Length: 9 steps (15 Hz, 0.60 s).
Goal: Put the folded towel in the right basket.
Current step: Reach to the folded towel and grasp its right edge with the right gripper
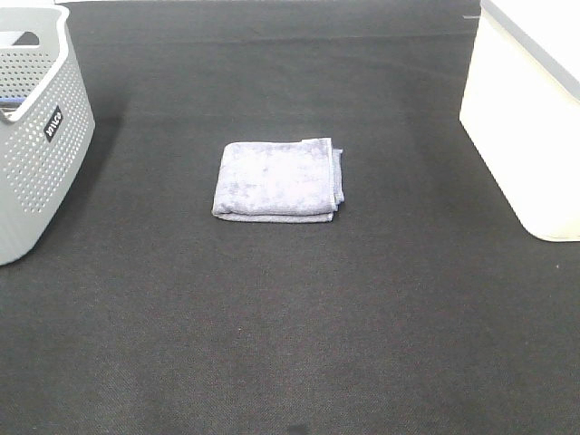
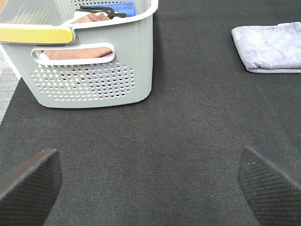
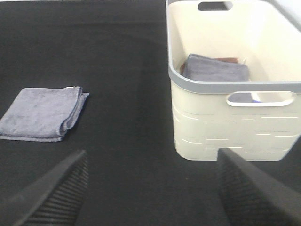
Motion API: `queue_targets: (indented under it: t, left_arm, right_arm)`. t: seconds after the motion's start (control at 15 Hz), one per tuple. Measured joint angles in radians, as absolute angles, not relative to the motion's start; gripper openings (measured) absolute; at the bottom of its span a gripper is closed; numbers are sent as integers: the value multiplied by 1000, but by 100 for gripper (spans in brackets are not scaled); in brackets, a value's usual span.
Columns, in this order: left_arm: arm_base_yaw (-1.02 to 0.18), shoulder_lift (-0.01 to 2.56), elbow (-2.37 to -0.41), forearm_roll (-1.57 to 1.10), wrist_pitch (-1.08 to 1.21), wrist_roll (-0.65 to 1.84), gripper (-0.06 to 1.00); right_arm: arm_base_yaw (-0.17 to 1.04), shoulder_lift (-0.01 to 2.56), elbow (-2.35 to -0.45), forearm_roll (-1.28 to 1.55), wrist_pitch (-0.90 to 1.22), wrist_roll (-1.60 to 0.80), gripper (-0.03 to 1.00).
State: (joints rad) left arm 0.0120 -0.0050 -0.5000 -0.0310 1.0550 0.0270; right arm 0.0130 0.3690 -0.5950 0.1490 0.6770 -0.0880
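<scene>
A folded grey-lilac towel (image 1: 278, 179) lies flat on the black mat in the middle of the table. It also shows in the left wrist view (image 2: 270, 47) and the right wrist view (image 3: 41, 114). The cream right basket (image 1: 530, 118) stands at the right edge; in the right wrist view (image 3: 235, 122) it holds a folded grey towel (image 3: 215, 68). Neither arm shows in the exterior high view. My left gripper (image 2: 150, 183) is open and empty, well short of the towel. My right gripper (image 3: 153, 193) is open and empty, between the towel and the right basket.
A grey perforated basket (image 1: 36, 127) stands at the left edge; in the left wrist view (image 2: 94, 61) it holds brownish cloths and a blue item. A black mat (image 1: 290, 317) covers the table.
</scene>
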Motion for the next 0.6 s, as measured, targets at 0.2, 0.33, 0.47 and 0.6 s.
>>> queue_targets:
  t: [0.2,0.33,0.47,0.6]
  left_arm:
    - [12,-5,-500,-31,1055,27,97]
    - [12,-5,-500,-31,1055,27,97]
    - [12,-5,-500,-31,1055,27,97]
    - [12,-5,-500,-31,1055,27,97]
  right_arm:
    - [13,567,-680,183,650,-89,71]
    - [13,761,-783,195,648,-90,71]
    - [13,967,-921,200,654,-129,71]
    - [13,1142,-1071,207,709,-165,71]
